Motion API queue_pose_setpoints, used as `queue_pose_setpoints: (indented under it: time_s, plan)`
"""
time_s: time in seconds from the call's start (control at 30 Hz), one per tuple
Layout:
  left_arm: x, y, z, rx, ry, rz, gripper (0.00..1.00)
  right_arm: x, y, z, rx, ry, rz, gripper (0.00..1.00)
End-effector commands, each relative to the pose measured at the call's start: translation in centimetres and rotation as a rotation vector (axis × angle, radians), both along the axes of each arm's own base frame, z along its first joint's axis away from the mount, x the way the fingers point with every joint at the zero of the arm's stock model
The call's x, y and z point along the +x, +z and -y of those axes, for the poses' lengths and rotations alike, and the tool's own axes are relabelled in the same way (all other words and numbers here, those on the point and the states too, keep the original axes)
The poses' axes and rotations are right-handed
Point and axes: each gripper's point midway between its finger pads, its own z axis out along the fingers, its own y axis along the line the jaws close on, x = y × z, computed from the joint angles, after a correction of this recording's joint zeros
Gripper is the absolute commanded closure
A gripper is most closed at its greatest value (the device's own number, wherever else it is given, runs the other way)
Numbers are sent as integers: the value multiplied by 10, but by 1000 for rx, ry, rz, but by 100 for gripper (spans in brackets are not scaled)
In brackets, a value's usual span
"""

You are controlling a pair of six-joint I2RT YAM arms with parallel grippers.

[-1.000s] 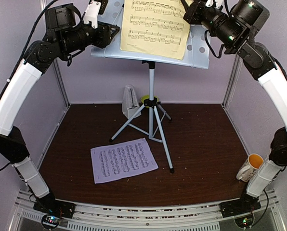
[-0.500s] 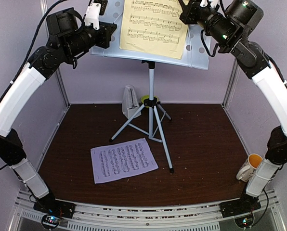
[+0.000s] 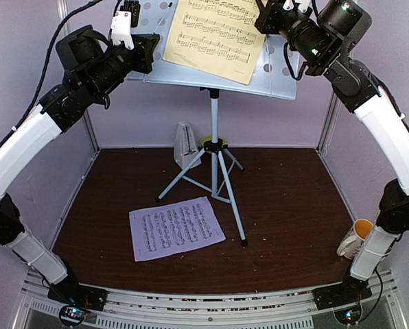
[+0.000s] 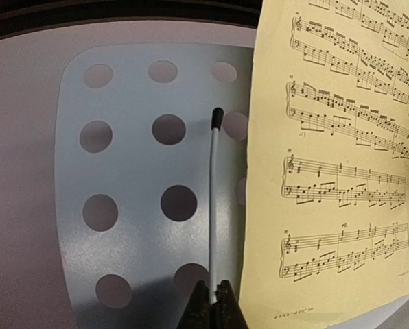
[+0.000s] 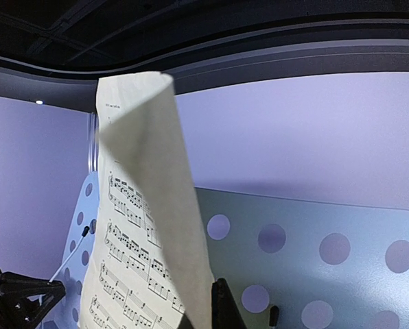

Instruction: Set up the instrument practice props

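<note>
The white perforated music stand [image 3: 281, 74] stands on its grey tripod [image 3: 215, 171] at the back. A yellow sheet [image 3: 211, 35] of music lies tilted on its desk. My right gripper [image 3: 263, 18] is shut on that sheet's right edge; in the right wrist view the yellow sheet [image 5: 146, 247] curls up from my right gripper [image 5: 206, 319]. My left gripper [image 3: 154, 52] is at the desk's left side. There my left gripper [image 4: 213, 293] is shut on the stand's thin white page-holder wire [image 4: 213, 199], beside the yellow sheet [image 4: 328, 171]. The lilac sheet [image 3: 176, 228] lies flat on the table. The white metronome [image 3: 186, 145] stands behind the tripod.
A green bowl [image 3: 206, 142] sits behind the tripod's hub. A white mug [image 3: 356, 238] with an orange inside stands at the right edge, by my right arm's base. Lilac walls close in the back and both sides. The tripod's legs spread over the middle of the brown table [image 3: 294, 205].
My left gripper has closed on the page-holder wire and its arm has swung left. The yellow sheet has tilted and shifted slightly left with my right gripper.
</note>
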Motion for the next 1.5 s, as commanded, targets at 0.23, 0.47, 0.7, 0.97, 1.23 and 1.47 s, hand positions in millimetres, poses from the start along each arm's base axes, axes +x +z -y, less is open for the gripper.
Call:
queue_pose_setpoints:
  time_s: [0.23, 0.47, 0.7, 0.97, 1.23, 1.47]
  plan:
    - [-26, 38, -14, -110, -51, 175, 100, 3, 2, -7, -4, -44, 22, 100]
    - [-31, 39, -6, -106, -93, 220, 100, 3, 2, -14, -15, -61, 37, 100]
    - [-31, 36, 0, -90, -112, 224, 100, 4, 3, -27, -7, -43, 63, 100]
    - [-35, 35, 5, -76, -146, 237, 100, 9, 1, -45, 1, -10, 83, 100]
    - [-36, 34, 5, -71, -146, 243, 100, 7, 5, -55, 53, 49, 111, 100]
    - [-36, 32, 5, -65, -148, 248, 100, 4, 4, -70, 73, 104, 126, 100]
